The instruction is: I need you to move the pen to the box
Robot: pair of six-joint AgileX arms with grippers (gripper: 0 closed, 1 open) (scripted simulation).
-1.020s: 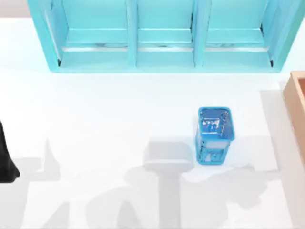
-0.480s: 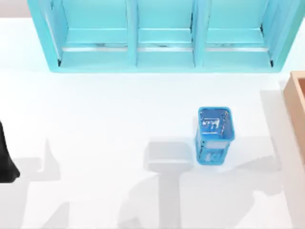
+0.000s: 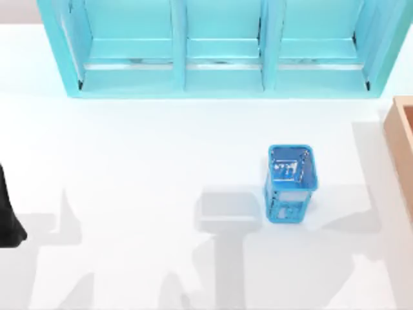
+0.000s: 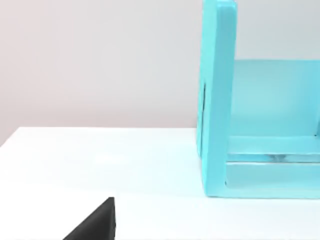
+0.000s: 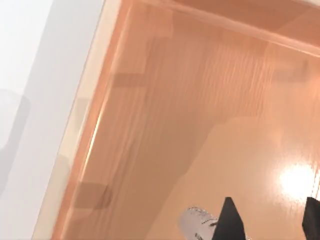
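In the right wrist view the tan box (image 5: 200,100) spreads out under my right gripper (image 5: 270,222), its pale wall running along one side. The gripper is open, with bare box floor between its two black fingers (image 5: 230,222). The pen's silvery barrel (image 5: 196,223) pokes out beside one finger, low over the box floor; its black cap is hidden. In the top view the box (image 3: 403,148) is a strip at the table's right edge. My left arm (image 3: 6,219) stays parked at the left edge.
A blue mesh cup (image 3: 290,184) stands upright right of the table's centre. A big cyan shelf unit (image 3: 222,48) runs along the back and also appears in the left wrist view (image 4: 260,125). A dark tip of the left gripper (image 4: 95,225) shows there.
The arm shadows on the table's front half have shrunk and drifted toward the right. The blue cup, the shelf and the left arm have not moved.
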